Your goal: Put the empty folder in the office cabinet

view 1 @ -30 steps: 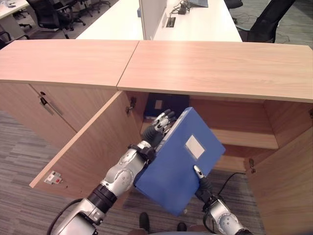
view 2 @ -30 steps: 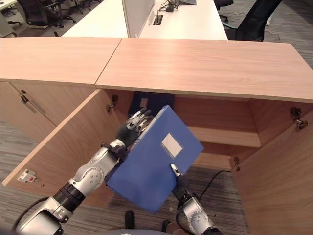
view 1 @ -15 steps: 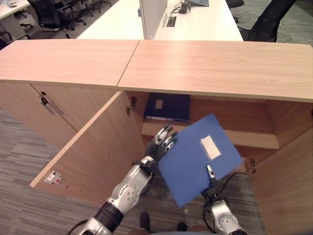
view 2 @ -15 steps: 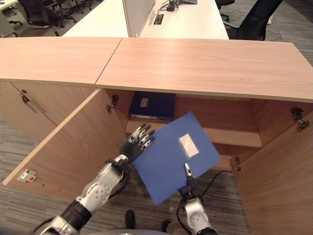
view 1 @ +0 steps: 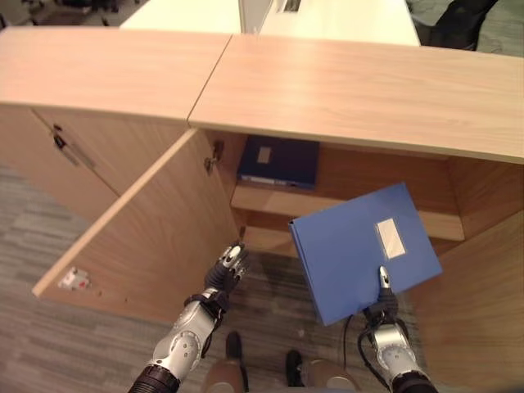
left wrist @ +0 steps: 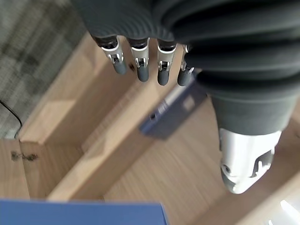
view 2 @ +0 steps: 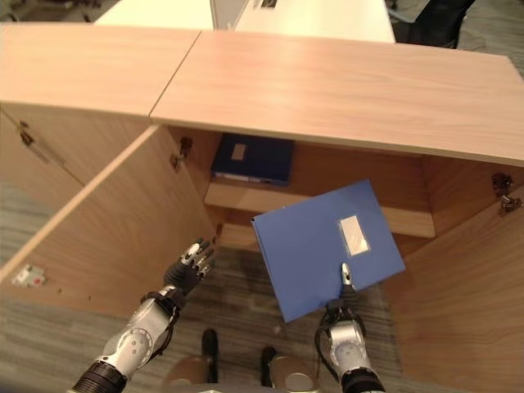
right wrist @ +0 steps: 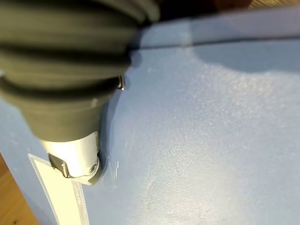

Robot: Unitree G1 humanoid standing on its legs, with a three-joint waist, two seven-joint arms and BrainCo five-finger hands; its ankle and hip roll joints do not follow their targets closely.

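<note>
My right hand [view 1: 385,307] grips the folder [view 1: 360,250] at its near edge, thumb pressed on the cover beside the white label [view 1: 390,238]; the fingers beneath are hidden. My left hand [view 1: 225,270] hangs free at 9 o'clock of the folder, fingers straight, holding nothing.

Progress: the cabinet [view 1: 344,82] door [view 1: 139,229] stands open and the folder is carried to the opening, tilted, not yet inside. Left to do: slide it onto the shelf [view 1: 270,201], where a darker folder [view 1: 278,160] lies at 11 o'clock.

The folder is plain blue, flat, thin, closed, unbent.
</note>
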